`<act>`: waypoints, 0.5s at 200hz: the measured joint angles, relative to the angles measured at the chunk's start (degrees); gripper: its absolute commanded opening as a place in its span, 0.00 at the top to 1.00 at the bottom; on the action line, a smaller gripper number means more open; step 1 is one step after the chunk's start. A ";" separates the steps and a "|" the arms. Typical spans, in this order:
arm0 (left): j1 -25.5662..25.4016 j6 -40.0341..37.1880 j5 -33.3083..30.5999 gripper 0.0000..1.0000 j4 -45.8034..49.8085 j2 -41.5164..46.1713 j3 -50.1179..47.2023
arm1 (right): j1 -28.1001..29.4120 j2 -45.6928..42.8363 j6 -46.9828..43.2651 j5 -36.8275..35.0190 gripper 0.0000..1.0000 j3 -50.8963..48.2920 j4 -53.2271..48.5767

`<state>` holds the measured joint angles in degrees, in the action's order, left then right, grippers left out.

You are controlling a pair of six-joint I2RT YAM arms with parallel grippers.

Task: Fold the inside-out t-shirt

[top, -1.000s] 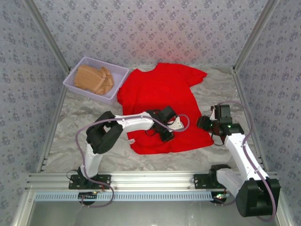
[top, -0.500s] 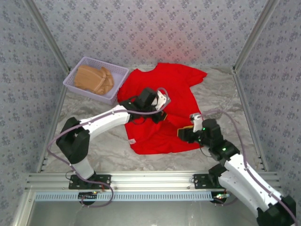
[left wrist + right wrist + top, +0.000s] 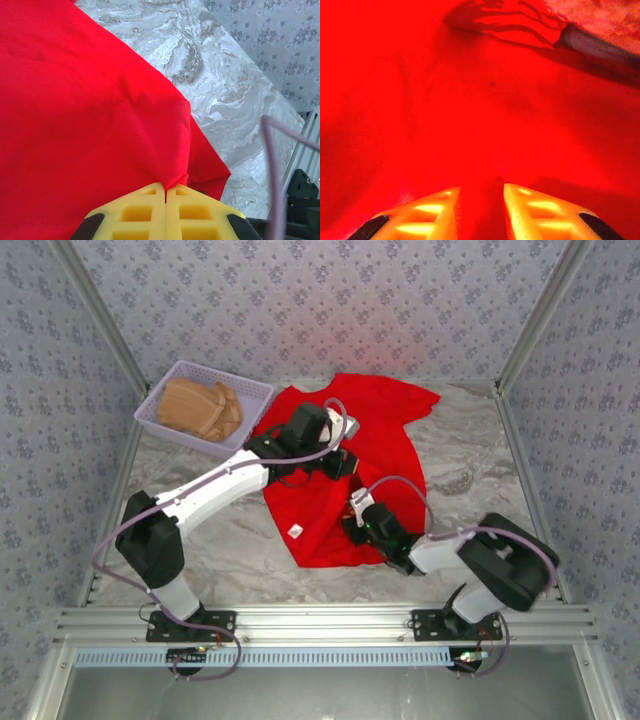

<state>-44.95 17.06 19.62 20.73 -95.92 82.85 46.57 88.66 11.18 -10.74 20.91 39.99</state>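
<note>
The inside-out t-shirt [image 3: 385, 420], bright red, lies spread on the marbled table with its lower part drawn into a narrower fold. My left gripper [image 3: 339, 462] is over the shirt's middle. In the left wrist view its yellow fingers [image 3: 145, 210] are pressed together, and the left gripper [image 3: 166, 189] pinches a peak of red cloth [image 3: 75, 125] lifted off the layer below. My right gripper [image 3: 354, 529] sits low on the shirt's near part. In the right wrist view the right gripper [image 3: 481, 190] has its fingers a little apart, with red cloth [image 3: 480, 100] under and between them.
A lilac basket [image 3: 150, 420] holding a folded tan garment [image 3: 200, 408] stands at the back left, beside the shirt's sleeve. A white tag [image 3: 296, 531] shows at the shirt's near left edge. Patterned walls close in three sides; a metal rail [image 3: 320, 620] runs along the near edge.
My left gripper has carried its pinch of cloth toward the back. My right arm has swung left onto the shirt's near part, its jaws narrowing. The shirt's near right corner has been drawn leftward.
</note>
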 measured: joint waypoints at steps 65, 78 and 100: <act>0.79 0.79 1.33 1.00 1.42 4.44 4.83 | -0.33 10.91 -2.71 -8.90 0.74 7.45 9.94; 0.70 1.05 1.66 1.00 1.38 4.44 6.01 | 0.72 11.37 -3.56 -10.32 0.74 9.33 9.99; 0.44 1.11 2.45 1.00 1.31 4.44 6.64 | 0.94 12.11 -3.52 -11.13 0.74 11.89 7.78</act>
<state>-44.51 18.17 22.06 22.04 -91.48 89.49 47.51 100.77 7.66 -21.87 32.80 47.77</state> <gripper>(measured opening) 0.039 0.256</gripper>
